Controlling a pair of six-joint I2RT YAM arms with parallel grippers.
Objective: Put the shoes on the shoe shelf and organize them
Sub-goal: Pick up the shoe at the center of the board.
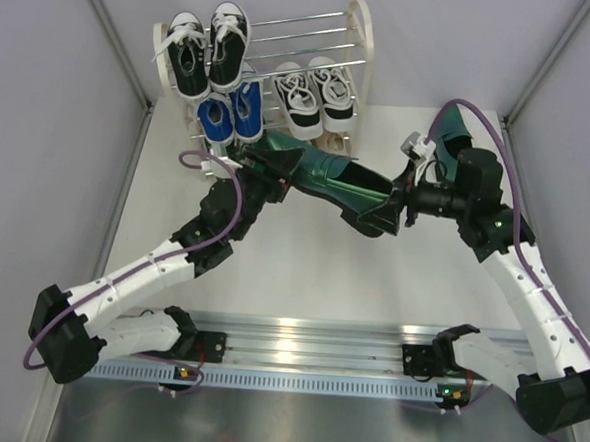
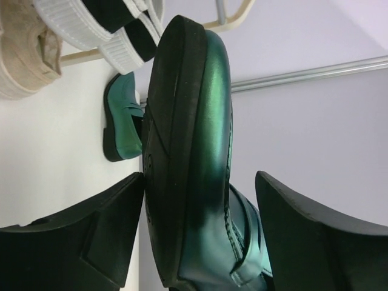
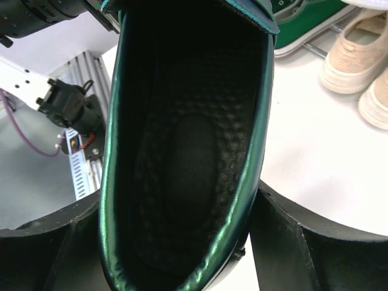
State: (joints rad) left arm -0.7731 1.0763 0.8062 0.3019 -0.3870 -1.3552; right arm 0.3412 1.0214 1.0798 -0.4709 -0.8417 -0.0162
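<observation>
From the top camera I see the shoe shelf (image 1: pixel 360 25) at the far edge of the table (image 1: pixel 302 272), left of centre. It carries one black-and-white pair (image 1: pixel 208 45) on its top tier, a blue pair (image 1: pixel 232 112) below that, and a second black-and-white pair (image 1: pixel 315 92) to their right. A glossy green dress shoe (image 1: pixel 328 178) hangs above mid-table, just in front of the shelf, with the left claw (image 1: pixel 270 169) at its toe and the right claw (image 1: pixel 381 211) at its heel. The second dress shoe (image 1: pixel 449 125) lies near the far right corner. On the left wrist camera my left claw (image 2: pixel 197 182) is wide around the dress shoe (image 2: pixel 194 151). One finger (image 2: pixel 79 242) is up against the black sole, while the other stands clear of the green upper. The second dress shoe (image 2: pixel 124 115) stands on the table beyond. On the right wrist camera the right claw (image 3: pixel 179 200) grips the dress shoe (image 3: pixel 188 151) at the heel opening, both fingers (image 3: pixel 303 242) pressed to its sides. Beige sneakers (image 3: pixel 357 60) and a green sneaker (image 3: pixel 303 24) sit behind it.
</observation>
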